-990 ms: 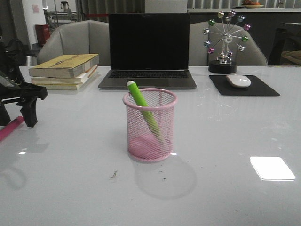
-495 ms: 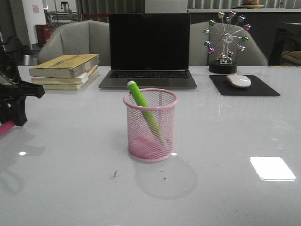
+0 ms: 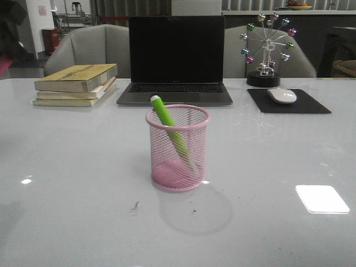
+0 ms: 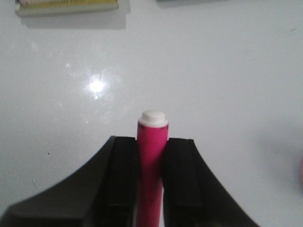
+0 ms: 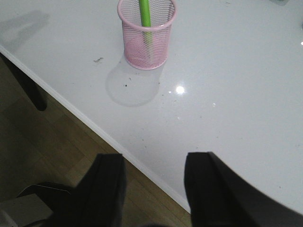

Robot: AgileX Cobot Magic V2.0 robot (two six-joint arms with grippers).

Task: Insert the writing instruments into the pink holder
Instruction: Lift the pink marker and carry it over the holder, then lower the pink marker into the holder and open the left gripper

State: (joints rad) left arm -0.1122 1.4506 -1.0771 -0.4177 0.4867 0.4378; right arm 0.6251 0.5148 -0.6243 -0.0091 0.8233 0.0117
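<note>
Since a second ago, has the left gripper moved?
Yes. It was low beside the stacked books; now it has risen almost out of the front view, holding the pink marker.

The cup [image 3: 177, 148] is pink wire mesh, holding a lime green marker [image 3: 171, 132] with a white tip. A pink-red marker [image 4: 151, 161], white-capped, sits between black fingers [image 4: 122, 179]. Far left, the top book [image 3: 78, 77] is yellow on the pale grey table [image 3: 83, 183].
</note>
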